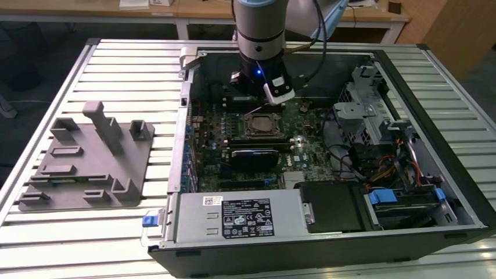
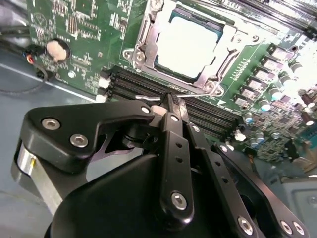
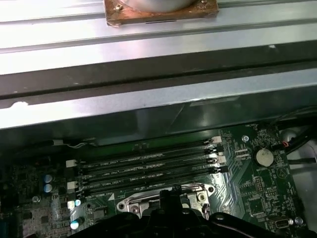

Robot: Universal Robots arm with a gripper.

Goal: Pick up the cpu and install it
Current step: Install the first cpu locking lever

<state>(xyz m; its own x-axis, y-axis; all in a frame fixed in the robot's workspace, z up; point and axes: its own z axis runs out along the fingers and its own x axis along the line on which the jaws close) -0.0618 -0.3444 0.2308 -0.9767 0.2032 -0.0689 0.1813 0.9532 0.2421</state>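
I see the cpu (image 2: 190, 47) seated in its socket, jaws pressed together on the thin wire lever (image 2: 171, 97); chip likely light, stiff, fragile, best gripped by its edges.

In the exterior view the arm (image 1: 259, 35) is cut off by the top edge and hides the far part of the motherboard (image 1: 256, 139). In the second wrist view the pincer (image 2: 171, 106) body covers the near memory slots (image 2: 148, 87); its fingertip gap is too tight to judge. The cpu (image 2: 190, 42) glares white, its surface unreadable

Arm (image 1: 259, 35) upright (wrist down), jaws closed
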